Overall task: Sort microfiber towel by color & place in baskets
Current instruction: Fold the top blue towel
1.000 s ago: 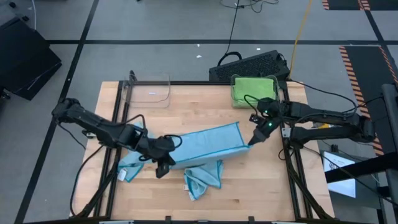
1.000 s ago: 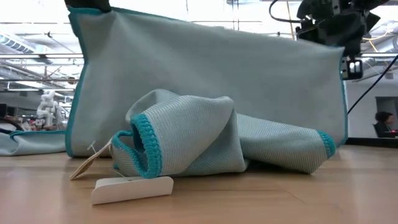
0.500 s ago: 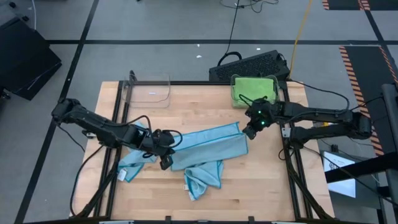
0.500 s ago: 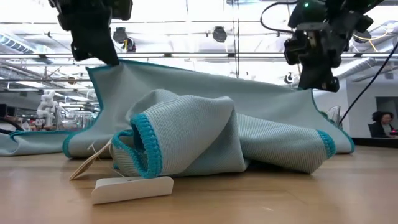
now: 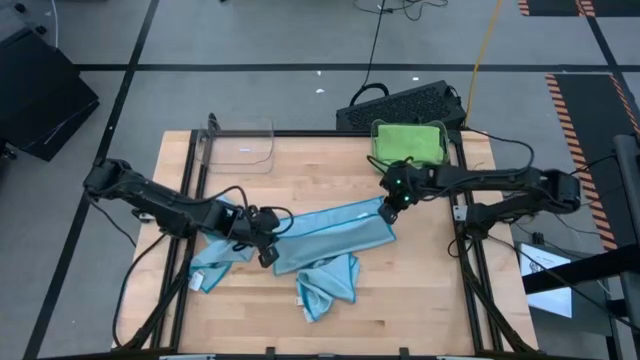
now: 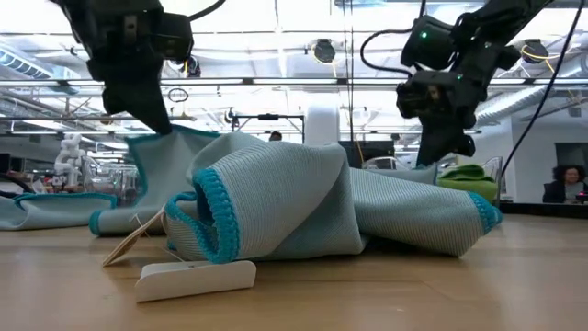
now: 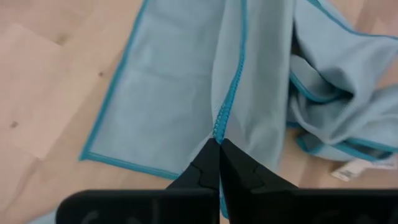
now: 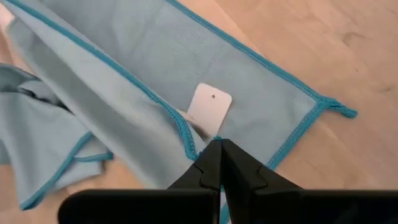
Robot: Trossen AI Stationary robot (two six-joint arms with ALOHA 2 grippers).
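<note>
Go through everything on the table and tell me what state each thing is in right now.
Left pincer: shut on the stretched blue towel's edge.
Right pincer: shut on the same towel's other end.
Stretched blue towel: folded over, low on the table.
Crumpled blue towel: bunched, loose.
Third blue towel: lying loose.
Clear basket: empty.
Green towel's basket: filled.

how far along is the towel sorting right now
Done: a green towel sits in the basket at the far right corner. In hand: the left gripper and right gripper each pinch an end of a blue towel folded along its length on the table. Left: that towel, a crumpled blue one and another by the left arm; the clear basket at far left holds no towel.
</note>
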